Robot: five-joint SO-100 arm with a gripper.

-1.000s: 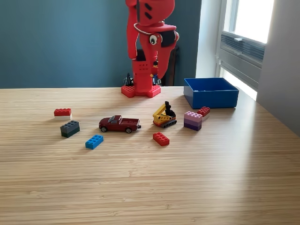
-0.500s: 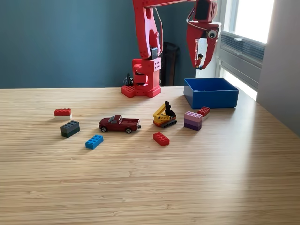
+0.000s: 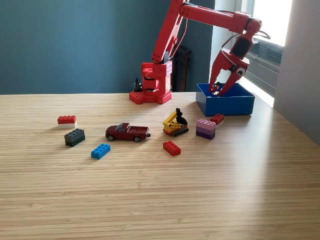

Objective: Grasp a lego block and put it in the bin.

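Bright red plastic arm (image 3: 200, 20) on a blocky red base (image 3: 151, 85) with rows of small holes. A thin cable loops near the wrist. Red gripper (image 3: 218, 90) with a googly eye.

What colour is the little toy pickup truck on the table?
Dark red, almost maroon: the toy pickup truck shows best in the exterior view.

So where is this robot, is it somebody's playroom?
Probably an ordinary room at home or in an office, not a factory: a pale wooden table, a bright window beside a teal painted wall, and a small dark red toy pickup truck.
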